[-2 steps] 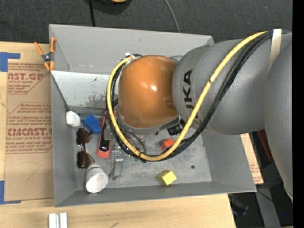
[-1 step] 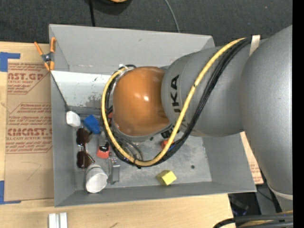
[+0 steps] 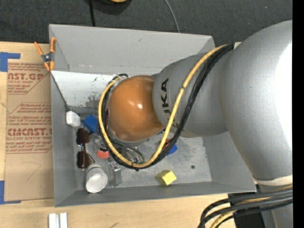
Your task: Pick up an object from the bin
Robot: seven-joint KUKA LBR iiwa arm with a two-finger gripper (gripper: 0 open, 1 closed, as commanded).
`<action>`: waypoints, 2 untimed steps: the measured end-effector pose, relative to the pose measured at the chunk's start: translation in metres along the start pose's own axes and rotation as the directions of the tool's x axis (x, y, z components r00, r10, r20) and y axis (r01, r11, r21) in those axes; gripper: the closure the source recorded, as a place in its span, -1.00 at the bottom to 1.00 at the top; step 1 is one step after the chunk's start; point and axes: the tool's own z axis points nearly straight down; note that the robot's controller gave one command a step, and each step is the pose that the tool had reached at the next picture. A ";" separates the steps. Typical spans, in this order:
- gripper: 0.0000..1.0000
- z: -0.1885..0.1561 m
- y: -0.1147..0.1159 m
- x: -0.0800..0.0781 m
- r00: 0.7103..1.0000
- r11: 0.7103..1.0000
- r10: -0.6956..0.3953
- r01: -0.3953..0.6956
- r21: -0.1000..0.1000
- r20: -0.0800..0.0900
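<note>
While peering down past the orange wrist cover [image 3: 133, 109], found the gripper [image 3: 114, 171] low in the bin [image 3: 133, 51], just left of its centre. Could not tell whether released or clenched. Noted a heap along the left wall: small red piece [image 3: 102, 154] and white round cap [image 3: 96, 180] nearest, then one pair of dark brown glossy sunglasses [image 3: 84, 158], blue piece [image 3: 90, 123], white lump [image 3: 72, 119]. Spotted a yellow block [image 3: 166, 177] apart, midway along the lower edge.
</note>
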 end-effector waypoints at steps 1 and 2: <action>-1.00 0.030 0.017 -0.004 0.997 0.997 -0.076 0.076 0.000 0.000; 1.00 0.056 0.043 -0.011 0.965 0.965 -0.263 0.263 -0.002 0.010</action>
